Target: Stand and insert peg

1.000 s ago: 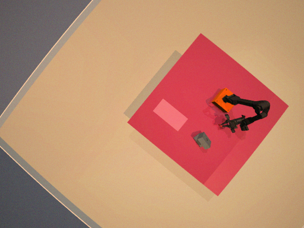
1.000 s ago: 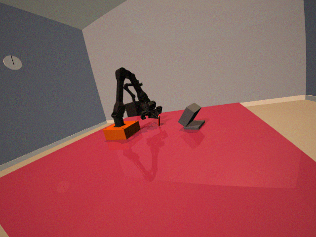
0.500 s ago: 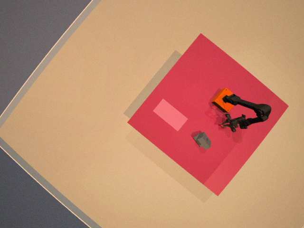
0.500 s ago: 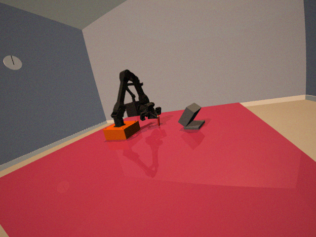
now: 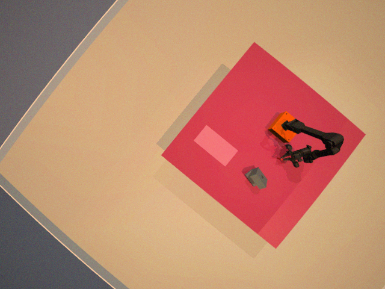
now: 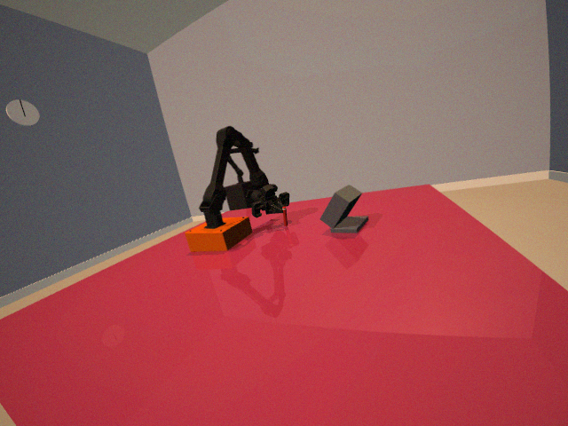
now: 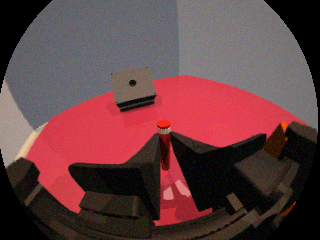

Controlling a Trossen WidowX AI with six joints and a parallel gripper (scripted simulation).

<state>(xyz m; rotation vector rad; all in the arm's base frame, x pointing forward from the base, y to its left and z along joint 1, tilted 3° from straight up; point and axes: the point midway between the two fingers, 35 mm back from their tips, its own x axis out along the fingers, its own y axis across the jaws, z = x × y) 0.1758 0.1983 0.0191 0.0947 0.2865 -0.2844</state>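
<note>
The red peg (image 6: pixel 285 217) (image 7: pixel 165 152) is upright, its white band near the top. My gripper (image 5: pixel 282 158) (image 6: pixel 282 209) (image 7: pixel 164 136) is shut on the peg just below the band, coming in from the side at a downward slant. The peg's plain end points down at the table; whether it touches cannot be told. The grey sloped panel (image 5: pixel 257 176) (image 6: pixel 340 209) (image 7: pixel 142 92) stands apart from the peg, beyond the fingers in the wrist view. Its single dark hole (image 7: pixel 132 83) is visible and empty.
The orange base (image 5: pixel 281 127) (image 6: pixel 209 240) of the arm stands beside the gripper. The panel has a flat grey foot (image 6: pixel 351 224) on the red table (image 5: pixel 236 102) (image 6: pixel 293 366). A pale pink patch (image 5: pixel 215 145) shows on the table.
</note>
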